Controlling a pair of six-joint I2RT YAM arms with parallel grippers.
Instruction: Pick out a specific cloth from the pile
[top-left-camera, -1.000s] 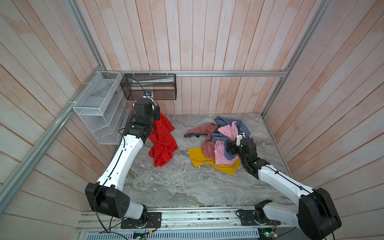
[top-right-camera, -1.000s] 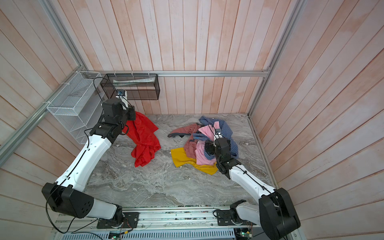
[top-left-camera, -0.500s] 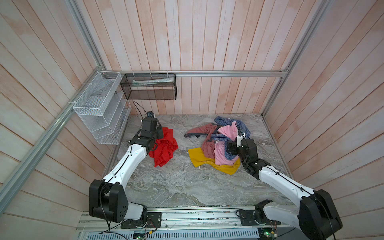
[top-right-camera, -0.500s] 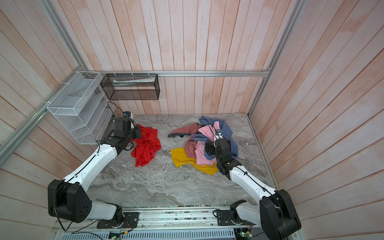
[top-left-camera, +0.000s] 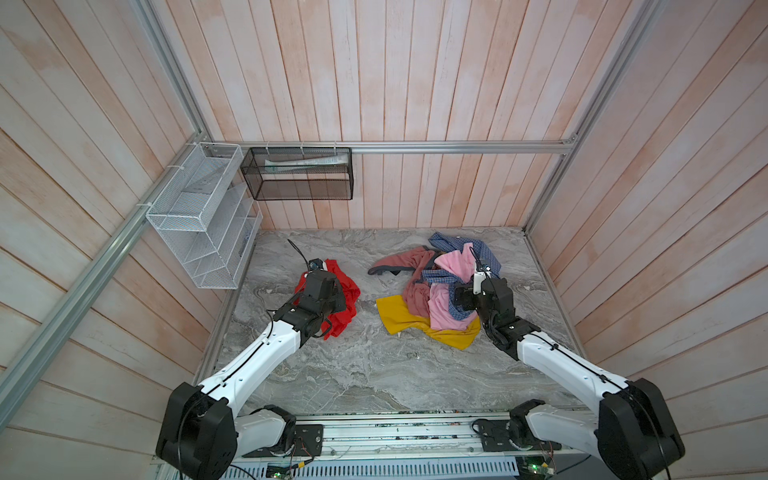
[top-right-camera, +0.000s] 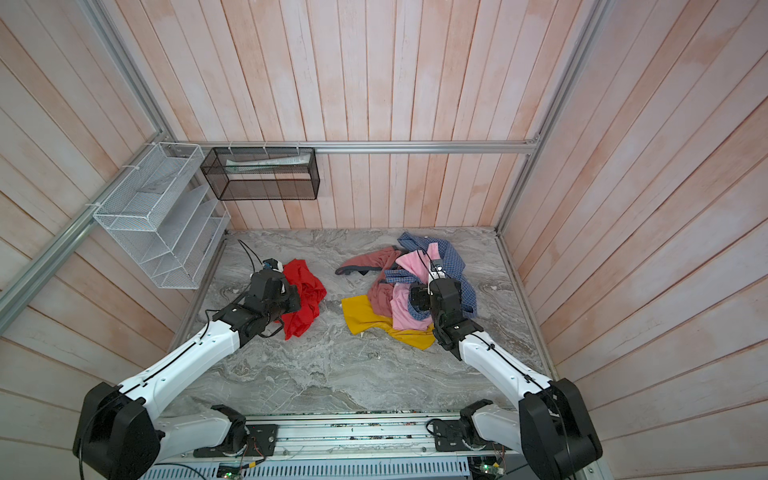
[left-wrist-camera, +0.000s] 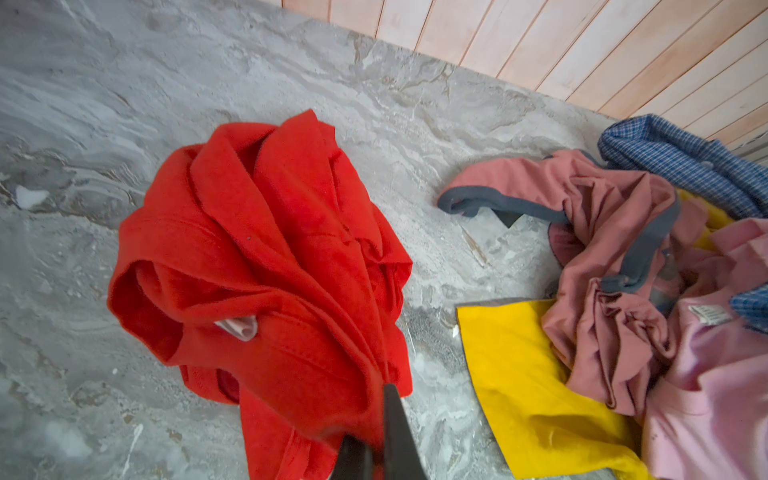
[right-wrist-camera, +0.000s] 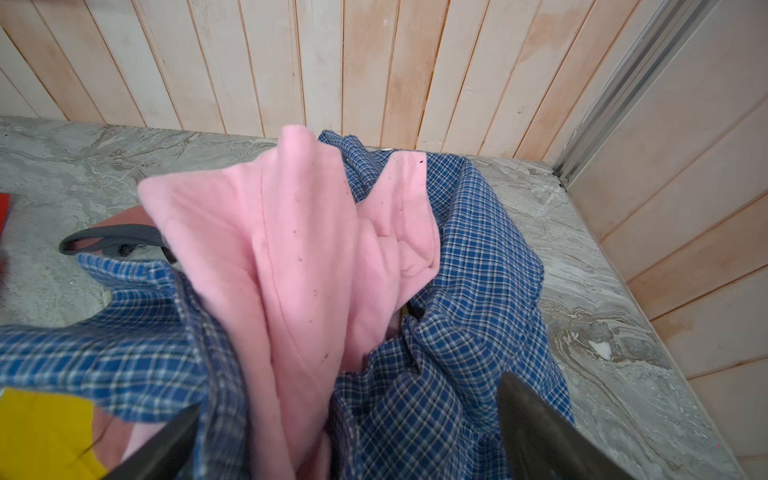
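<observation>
The cloth (top-left-camera: 348, 300) (top-right-camera: 308, 296) is bright red and lies bunched on the marble, left of the pile and apart from it. My left gripper (left-wrist-camera: 374, 415) is shut on a fold at its near edge; in both top views the left gripper (top-left-camera: 332, 293) (top-right-camera: 291, 298) sits low over it. The pile (top-left-camera: 436, 291) (top-right-camera: 399, 291) holds a blue checked shirt (right-wrist-camera: 478, 270), a pink piece (right-wrist-camera: 291, 249), a dusty-rose piece (left-wrist-camera: 602, 249) and a yellow piece (left-wrist-camera: 532, 374). My right gripper (right-wrist-camera: 349, 415) is open, its fingers (right-wrist-camera: 536, 424) wide apart astride checked and pink fabric.
A white wire rack (top-left-camera: 199, 216) hangs on the left wall and a black mesh basket (top-left-camera: 297, 174) on the back wall. Wooden walls close in the marble table (top-left-camera: 353, 374) on three sides. The arms' base rail (top-left-camera: 395, 432) runs along the front edge.
My left arm has come down from high near the basket, bringing the hanging red cloth onto the table, where it now lies crumpled. The right arm has hardly moved.
</observation>
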